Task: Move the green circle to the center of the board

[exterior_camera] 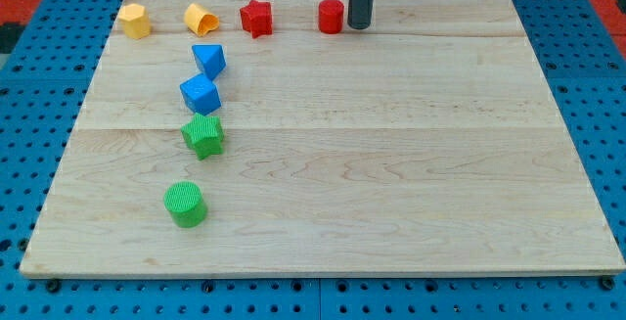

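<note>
Camera view: green circle [185,205] sits near the worktop [391,163] bottom-left, well off centre, untouched. My tip [359,26] rests at the view's top, just right of the red cylinder [331,16]; no fingers fitted. Whole push remains.
</note>
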{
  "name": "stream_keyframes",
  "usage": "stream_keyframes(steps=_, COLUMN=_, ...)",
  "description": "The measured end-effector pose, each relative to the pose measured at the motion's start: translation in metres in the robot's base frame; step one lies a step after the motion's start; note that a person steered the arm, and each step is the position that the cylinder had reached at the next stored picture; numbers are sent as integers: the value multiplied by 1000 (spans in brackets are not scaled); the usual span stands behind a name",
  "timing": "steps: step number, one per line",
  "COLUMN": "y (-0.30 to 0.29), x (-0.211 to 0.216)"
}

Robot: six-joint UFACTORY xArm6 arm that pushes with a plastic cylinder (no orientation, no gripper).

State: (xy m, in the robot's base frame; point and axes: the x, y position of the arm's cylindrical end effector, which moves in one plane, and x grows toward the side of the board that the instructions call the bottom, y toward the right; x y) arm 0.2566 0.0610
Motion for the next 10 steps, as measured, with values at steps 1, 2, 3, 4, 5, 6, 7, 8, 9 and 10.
stream_keyframes(steps=1, y=0, x=0)
stream_keyframes(steps=2, y=0, x=6)
stream_keyframes(steps=3, y=0, x=6)
stream_keyframes(steps=4, y=0, x=14)
stream_keyframes(steps=5, y=11, x=49)
stream_keyframes(steps=6, y=19, x=115)
stream_keyframes(steps=7, y=31, x=211)
stream_keyframes(steps=8, y=14, x=306)
stream_keyframes(steps=9, y=-4, x=361)
stream_keyframes(steps=10, y=-57, x=356)
